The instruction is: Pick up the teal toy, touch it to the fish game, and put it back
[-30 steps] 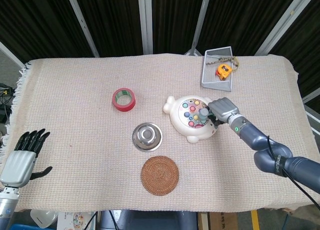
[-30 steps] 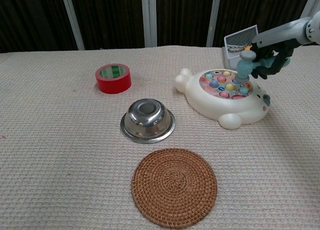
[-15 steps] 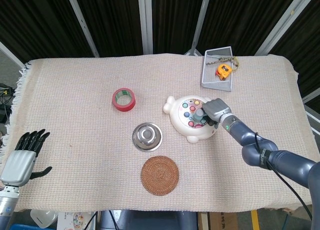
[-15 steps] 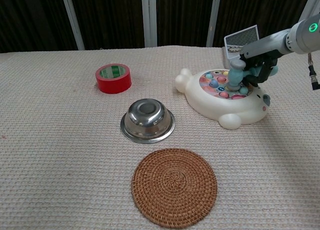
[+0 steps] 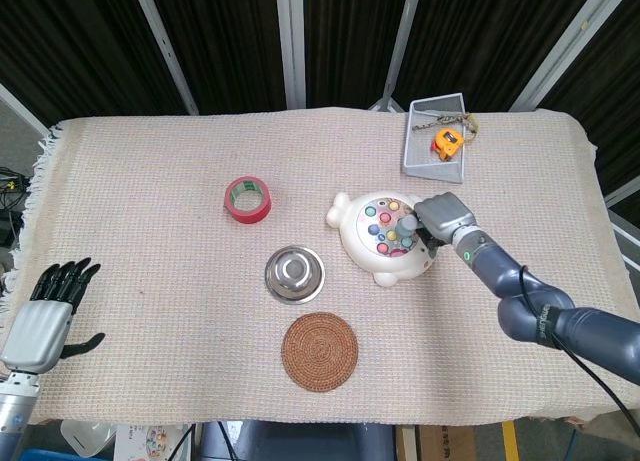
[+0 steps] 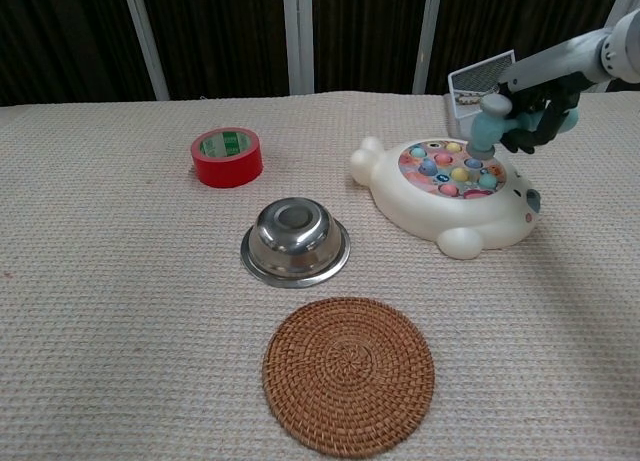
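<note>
My right hand (image 5: 445, 221) (image 6: 541, 109) grips the teal toy (image 6: 490, 123) (image 5: 407, 227), a small hammer-like piece with a grey top. The toy hangs just above the right side of the fish game (image 5: 383, 236) (image 6: 455, 193), a white fish-shaped board with coloured pegs. In the chest view a small gap shows between the toy's head and the pegs. My left hand (image 5: 45, 316) rests open at the table's front left corner, fingers apart, holding nothing.
A red tape roll (image 5: 247, 198) lies left of the game. A steel bowl (image 5: 294, 273) and a round woven coaster (image 5: 319, 350) sit in front. A mesh tray (image 5: 436, 133) with an orange tape measure (image 5: 447, 142) stands at the back right.
My right hand first lowered the teal toy onto the game's pegs, then lifted it up and slightly right again. The left hand has stayed still.
</note>
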### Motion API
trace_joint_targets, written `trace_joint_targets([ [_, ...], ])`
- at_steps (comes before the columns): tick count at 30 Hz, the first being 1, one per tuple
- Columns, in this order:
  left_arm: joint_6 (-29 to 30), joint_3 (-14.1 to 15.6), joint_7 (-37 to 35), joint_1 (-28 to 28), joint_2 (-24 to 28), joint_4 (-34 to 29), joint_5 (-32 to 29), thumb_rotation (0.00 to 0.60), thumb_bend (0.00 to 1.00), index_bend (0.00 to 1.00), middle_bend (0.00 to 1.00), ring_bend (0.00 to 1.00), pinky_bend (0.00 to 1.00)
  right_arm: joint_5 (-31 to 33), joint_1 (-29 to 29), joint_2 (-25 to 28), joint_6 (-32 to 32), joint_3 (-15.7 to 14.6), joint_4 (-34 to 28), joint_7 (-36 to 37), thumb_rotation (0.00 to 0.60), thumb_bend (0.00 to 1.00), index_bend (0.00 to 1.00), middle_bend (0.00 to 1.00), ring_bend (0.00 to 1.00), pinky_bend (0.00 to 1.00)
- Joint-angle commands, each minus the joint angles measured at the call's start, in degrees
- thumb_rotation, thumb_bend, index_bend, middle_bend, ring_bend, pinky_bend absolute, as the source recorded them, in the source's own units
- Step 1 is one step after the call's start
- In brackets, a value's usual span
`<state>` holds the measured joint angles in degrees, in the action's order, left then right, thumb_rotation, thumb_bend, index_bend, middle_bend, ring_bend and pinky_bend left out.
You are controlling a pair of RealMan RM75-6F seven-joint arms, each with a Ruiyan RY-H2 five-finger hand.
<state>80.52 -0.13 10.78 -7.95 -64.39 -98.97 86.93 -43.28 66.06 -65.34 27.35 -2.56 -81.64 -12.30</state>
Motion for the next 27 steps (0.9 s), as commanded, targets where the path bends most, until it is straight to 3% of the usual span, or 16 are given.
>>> trace_joint_targets([
  [1, 0.1, 0.1, 0.0, 0.1, 0.1, -0.1, 0.1, 0.6, 0.16, 0.07, 0.0, 0.0, 0.0, -0.4, -1.1, 0.7, 0.5, -0.5, -0.7, 0.5, 0.6, 0.8, 0.94, 0.74, 0.54, 0.4],
  [14, 0.7, 0.4, 0.6, 0.4, 0.6, -0.9, 0.7, 0.6, 0.16, 0.07, 0.0, 0.0, 0.0, -6.2, -10.1, -2.5, 1.2, -1.9, 5.4, 6.8, 0.6, 0.8, 0.94, 0.74, 0.54, 0.4],
  [21, 0.8, 0.4, 1.7, 0.4, 0.9, -2.0, 0.7, 0.6, 0.16, 0.07, 0.0, 0.0, 0.0, -12.1, -14.5, -5.1, 0.4, -0.5, 10.9, 12.7, 0.6, 0.8, 0.93, 0.74, 0.51, 0.39],
  [27, 0.9, 0.4, 2.6, 0.5, 1.2, -2.8, 0.6, 0.6, 0.16, 0.07, 0.0, 0.0, 0.0, -17.1, -16.9, -7.6, -0.4, 0.6, 15.6, 16.8, 0.6, 0.8, 0.86, 0.7, 0.46, 0.34],
])
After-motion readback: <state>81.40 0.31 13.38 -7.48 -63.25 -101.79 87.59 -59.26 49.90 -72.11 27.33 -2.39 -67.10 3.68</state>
